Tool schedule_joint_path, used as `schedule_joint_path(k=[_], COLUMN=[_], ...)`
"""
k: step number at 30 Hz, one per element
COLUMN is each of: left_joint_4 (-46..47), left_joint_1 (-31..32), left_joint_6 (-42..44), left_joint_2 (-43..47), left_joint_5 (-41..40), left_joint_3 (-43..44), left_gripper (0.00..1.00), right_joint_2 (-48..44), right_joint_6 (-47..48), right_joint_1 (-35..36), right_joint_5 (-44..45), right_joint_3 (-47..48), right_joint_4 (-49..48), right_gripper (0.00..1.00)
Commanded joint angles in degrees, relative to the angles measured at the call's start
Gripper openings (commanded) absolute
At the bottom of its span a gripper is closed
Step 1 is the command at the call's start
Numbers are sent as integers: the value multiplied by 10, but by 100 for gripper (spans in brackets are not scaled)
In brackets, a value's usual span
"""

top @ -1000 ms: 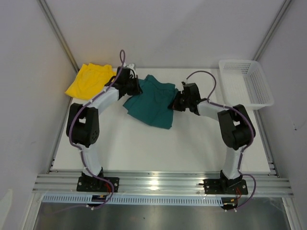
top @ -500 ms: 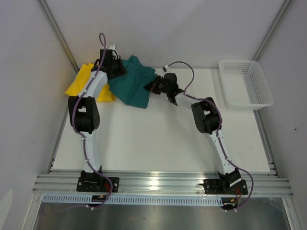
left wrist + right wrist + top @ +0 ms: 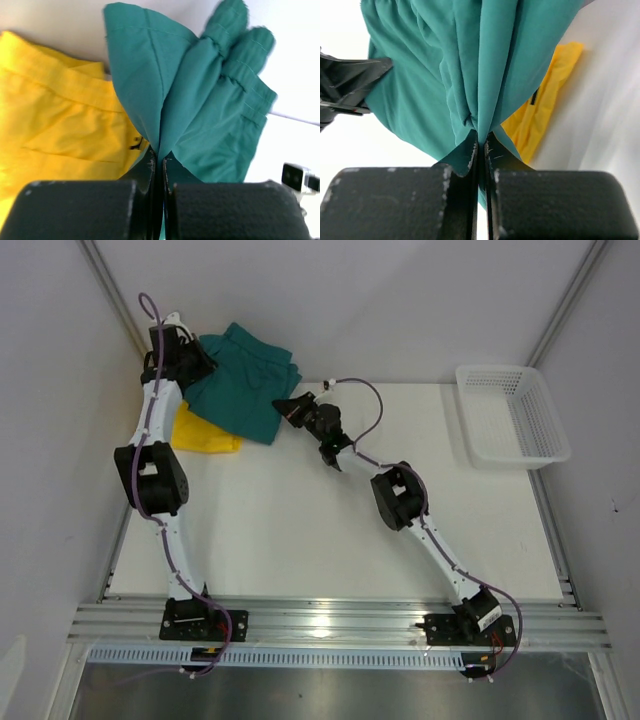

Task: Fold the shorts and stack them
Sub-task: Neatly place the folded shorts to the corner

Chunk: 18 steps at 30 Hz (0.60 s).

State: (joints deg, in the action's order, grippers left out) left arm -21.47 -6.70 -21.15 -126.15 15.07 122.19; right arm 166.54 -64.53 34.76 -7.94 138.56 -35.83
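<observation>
White table (image 3: pixel 330 530); left pincer (image 3: pixel 159 159), right pincer (image 3: pixel 480 137) tight on teal shorts (image 3: pixel 245 380) over yellow pair (image 3: pixel 205 435)

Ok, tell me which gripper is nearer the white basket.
Right. The right gripper, shut on the green shorts, is mid-table, left of the basket; the left gripper grips the same shorts at the far left corner, further away.

We see 1 white plastic mesh basket (image 3: pixel 545 415) at the far right corner of the white counter (image 3: pixel 300 530), its long side lying along the counter's right edge. Pale grey walls (image 3: pixel 350 300) close in the counter on 3 sides, with 2 slanting metal posts (image 3: pixel 120 310) at the back corners. Along the near edge runs a ribbed aluminium rail (image 3: pixel 330 620), and just in front of it sits a white slotted cable duct (image 3: pixel 330 655).
</observation>
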Motion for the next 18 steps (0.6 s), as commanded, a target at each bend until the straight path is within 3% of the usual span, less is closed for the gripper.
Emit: schedule_joint_path(k=[1, 8, 18], left_joint_4=[28, 0, -60], left_joint_1=[-25, -54, -64], left_joint_6=[-21, -30, -63], left_joint_2=[-3, -7, -20], left_joint_5=[25, 38, 36], left_joint_3=[36, 49, 99], left_gripper=[0, 0, 0], right_joint_2=[12, 50, 17], right_joint_6=[-18, -55, -78], right_joint_1=[29, 64, 72], right_joint_5=[107, 181, 219], right_joint_3=[33, 71, 59], right_joint_4=[-88, -82, -37], right_gripper=[0, 0, 0])
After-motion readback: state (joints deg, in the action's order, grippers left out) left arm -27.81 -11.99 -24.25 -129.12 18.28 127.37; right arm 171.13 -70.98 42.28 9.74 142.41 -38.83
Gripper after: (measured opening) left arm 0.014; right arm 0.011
